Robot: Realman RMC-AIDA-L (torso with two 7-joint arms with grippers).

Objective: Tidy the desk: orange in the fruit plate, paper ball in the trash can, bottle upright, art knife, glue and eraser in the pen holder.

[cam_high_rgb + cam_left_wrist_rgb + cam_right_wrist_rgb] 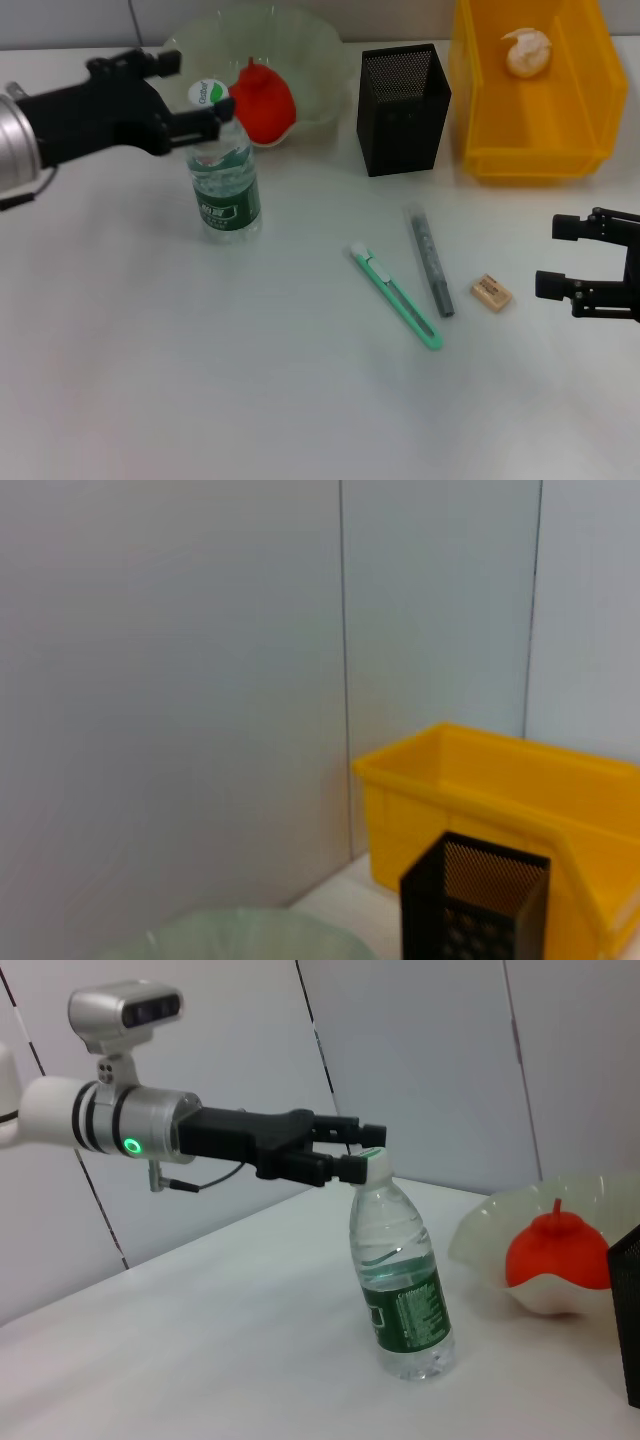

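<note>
Left pincer (205, 95) level, astride upright bottle (224, 180) cap

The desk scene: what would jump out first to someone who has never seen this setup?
Probably the left gripper, opening around the cap of an upright water bottle at the desk's far left. Next, the bright yellow bin at far right with a paper ball inside, and the red-orange fruit in the pale plate behind the bottle.

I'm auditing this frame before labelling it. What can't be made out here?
- Left gripper at the bottle cap: whether it still touches, unclear in head and right wrist views.
- Pen holder contents: hidden by its mesh walls.
- Eraser print: too small, head view.
- Right gripper: arm cut by the edge.
</note>
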